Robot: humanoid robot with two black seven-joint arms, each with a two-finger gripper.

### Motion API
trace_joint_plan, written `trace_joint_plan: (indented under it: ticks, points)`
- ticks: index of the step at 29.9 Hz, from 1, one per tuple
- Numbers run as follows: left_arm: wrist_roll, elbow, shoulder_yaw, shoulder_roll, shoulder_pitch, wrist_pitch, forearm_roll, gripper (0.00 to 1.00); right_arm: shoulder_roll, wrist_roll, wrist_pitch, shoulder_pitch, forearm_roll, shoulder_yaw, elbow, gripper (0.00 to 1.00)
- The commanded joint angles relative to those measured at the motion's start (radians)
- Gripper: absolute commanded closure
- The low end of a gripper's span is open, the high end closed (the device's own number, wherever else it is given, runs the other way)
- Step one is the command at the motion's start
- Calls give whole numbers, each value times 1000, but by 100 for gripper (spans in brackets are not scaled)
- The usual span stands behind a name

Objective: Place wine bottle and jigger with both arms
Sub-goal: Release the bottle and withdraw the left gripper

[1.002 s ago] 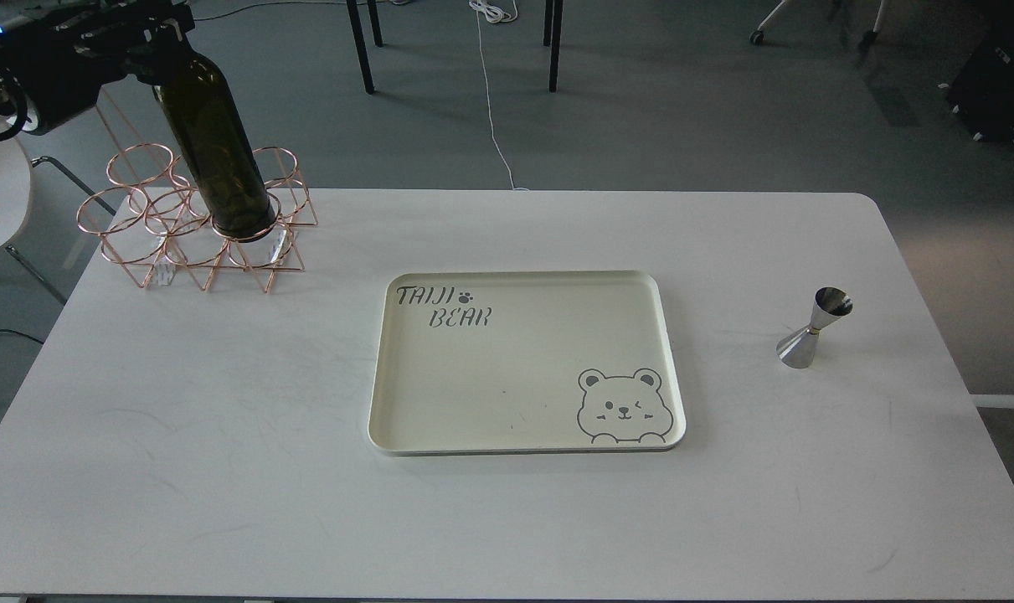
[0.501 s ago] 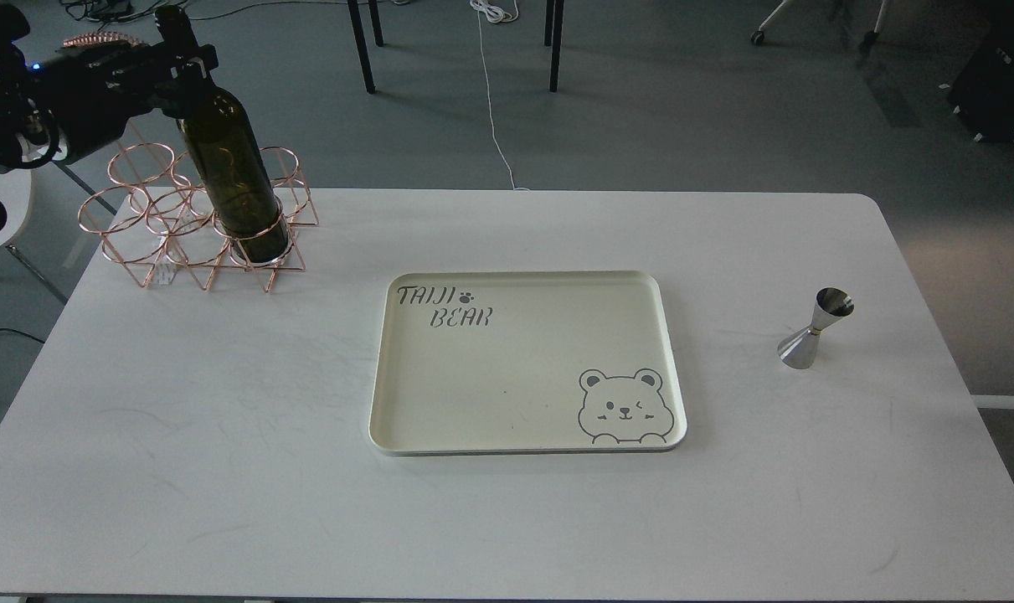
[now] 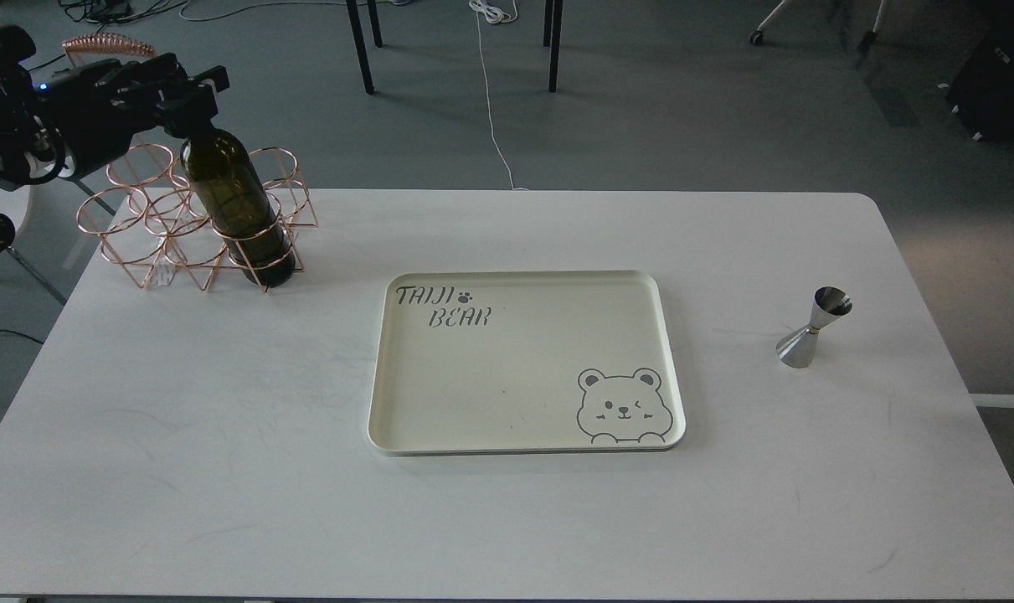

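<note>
Bottle work nearly done: my left gripper [image 3: 190, 107] clamps the wine bottle [image 3: 237, 209], seated in the far-left rack [image 3: 151, 219]; jigger [image 3: 812, 328] untouched near the right edge.

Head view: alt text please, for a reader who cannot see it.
The left gripper holds the neck of a green wine bottle standing in a copper wire rack on a white table. A cream bear tray sits mid-table, a steel jigger to its right.
</note>
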Motion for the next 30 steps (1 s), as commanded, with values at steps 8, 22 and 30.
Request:
trace_joint_plan:
  ticks: [8, 22, 30]
  points:
    - [0, 3, -23, 90, -32, 30, -592, 2, 3, 0, -26, -1, 2, 11, -3, 1]
    - [-3, 26, -20, 137, 67, -137, -1557, 2, 16, 0, -51, -69, 118, 58, -36, 1]
    - [-4, 124, -22, 93, 191, -377, -1975, 1, 20, -67, 5, -127, 253, 61, -39, 1]
